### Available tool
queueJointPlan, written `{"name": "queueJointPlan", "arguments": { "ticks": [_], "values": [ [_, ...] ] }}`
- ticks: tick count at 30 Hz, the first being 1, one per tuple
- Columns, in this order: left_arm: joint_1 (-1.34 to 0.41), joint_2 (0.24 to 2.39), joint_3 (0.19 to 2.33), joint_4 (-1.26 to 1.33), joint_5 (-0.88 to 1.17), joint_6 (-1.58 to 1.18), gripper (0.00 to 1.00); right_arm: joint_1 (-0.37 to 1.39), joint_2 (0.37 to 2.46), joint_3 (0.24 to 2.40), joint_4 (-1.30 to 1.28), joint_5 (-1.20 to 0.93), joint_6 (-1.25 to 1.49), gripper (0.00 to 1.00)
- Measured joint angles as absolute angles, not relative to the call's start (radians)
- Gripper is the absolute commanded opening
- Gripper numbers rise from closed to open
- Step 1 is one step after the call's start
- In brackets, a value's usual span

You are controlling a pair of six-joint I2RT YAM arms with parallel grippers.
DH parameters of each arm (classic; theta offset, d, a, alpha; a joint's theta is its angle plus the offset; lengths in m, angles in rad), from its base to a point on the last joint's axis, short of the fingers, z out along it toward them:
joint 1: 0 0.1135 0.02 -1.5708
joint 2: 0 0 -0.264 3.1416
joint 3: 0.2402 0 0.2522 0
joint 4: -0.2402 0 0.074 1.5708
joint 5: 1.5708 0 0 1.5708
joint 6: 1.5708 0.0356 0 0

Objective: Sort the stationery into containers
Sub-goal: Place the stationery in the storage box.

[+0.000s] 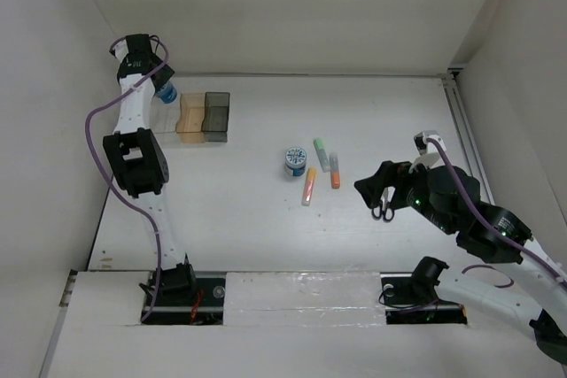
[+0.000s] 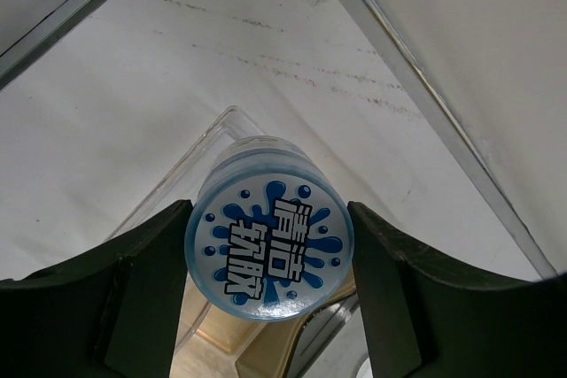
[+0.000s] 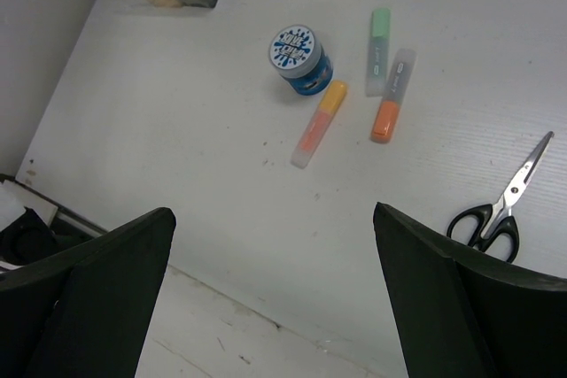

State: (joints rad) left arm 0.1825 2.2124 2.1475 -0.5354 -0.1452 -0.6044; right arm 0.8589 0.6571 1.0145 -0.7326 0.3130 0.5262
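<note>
My left gripper [image 1: 158, 84] is shut on a blue-and-white jar [image 1: 167, 93] and holds it over the clear bin [image 2: 223, 127] at the left end of the bin row. In the left wrist view the jar [image 2: 268, 250] sits between both fingers [image 2: 146, 289]. The amber bin [image 1: 190, 116] and the dark grey bin [image 1: 217, 116] adjoin. A second jar [image 1: 295, 161], a green marker [image 1: 321, 151], a grey marker with an orange end [image 1: 335, 171] and a yellow-orange marker [image 1: 309, 186] lie mid-table. My right gripper [image 1: 370, 185] is open and empty above the table, beside the black-handled scissors [image 3: 500, 210].
White walls enclose the table on the left, back and right. A metal rail [image 1: 461, 121] runs along the right edge. The bins stand near the left wall. In the right wrist view the table's near edge [image 3: 221, 289] lies under the gripper.
</note>
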Motion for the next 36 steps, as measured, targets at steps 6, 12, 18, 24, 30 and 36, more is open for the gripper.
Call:
{"name": "queueJointPlan", "arguments": {
  "ticks": [6, 12, 18, 24, 30, 36],
  "values": [
    [0.183, 2.256, 2.148, -0.512, -0.144, -0.602, 0.00, 0.859, 0.657, 1.015, -0.732, 0.306, 0.519, 1.00],
    [0.183, 2.264, 2.141, -0.498, -0.148, -0.595, 0.00, 0.859, 0.670, 1.015, -0.731, 0.305, 0.516, 1.00],
    [0.183, 2.264, 2.132, -0.477, -0.153, -0.591, 0.00, 0.859, 0.677, 1.015, -0.731, 0.305, 0.516, 1.00],
    [0.183, 2.263, 2.072, -0.421, -0.159, -0.595, 0.00, 0.859, 0.676, 1.014, -0.731, 0.305, 0.516, 1.00],
    [0.183, 2.273, 2.022, -0.431, -0.161, -0.595, 0.00, 0.859, 0.676, 1.008, -0.728, 0.305, 0.516, 1.00],
    [0.183, 2.278, 2.022, -0.431, -0.154, -0.595, 0.00, 0.859, 0.675, 1.001, -0.726, 0.305, 0.515, 1.00]
  ]
}}
